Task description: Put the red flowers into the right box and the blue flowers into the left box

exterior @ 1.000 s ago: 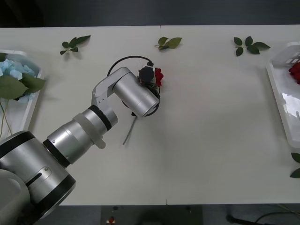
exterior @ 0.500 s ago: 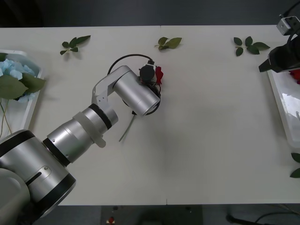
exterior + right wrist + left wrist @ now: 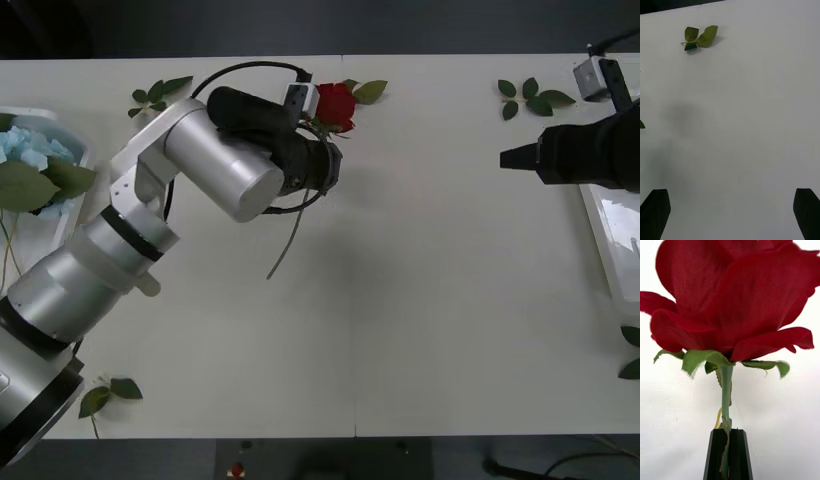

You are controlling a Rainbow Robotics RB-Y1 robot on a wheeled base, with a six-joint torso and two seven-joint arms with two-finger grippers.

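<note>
Rose in transit, sorting half done
Left gripper pinches its stem; right gripper gapes empty near right box; hydrangeas already in left box.

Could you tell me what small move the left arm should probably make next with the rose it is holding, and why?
Probably lift it a little higher and toward the back of the table, to meet the right gripper. The left gripper is shut on the red rose just below the bloom, with the stem hanging over the table, while the right gripper reaches in, open, from beside the right box.
</note>
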